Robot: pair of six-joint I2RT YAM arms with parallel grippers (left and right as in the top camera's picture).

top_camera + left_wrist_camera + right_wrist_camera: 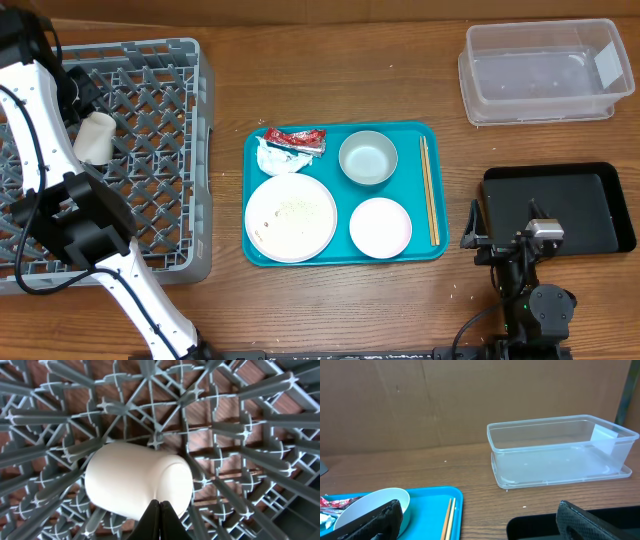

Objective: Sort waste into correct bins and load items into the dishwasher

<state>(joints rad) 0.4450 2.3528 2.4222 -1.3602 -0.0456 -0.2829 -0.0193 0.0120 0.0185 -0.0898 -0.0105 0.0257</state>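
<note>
Rolling among the pegs of the dishwasher rack (240,425) is being risked for the white cup (135,482), lying on its side right at the tips of the left gripper (160,507), whose fingers are being held fully closed on nothing, while the right gripper (480,522) is being held wide open and empty.

dish rack (160,95): grey plastic | cup (132,480): smooth matt white | tub (540,112): clear plastic
</note>
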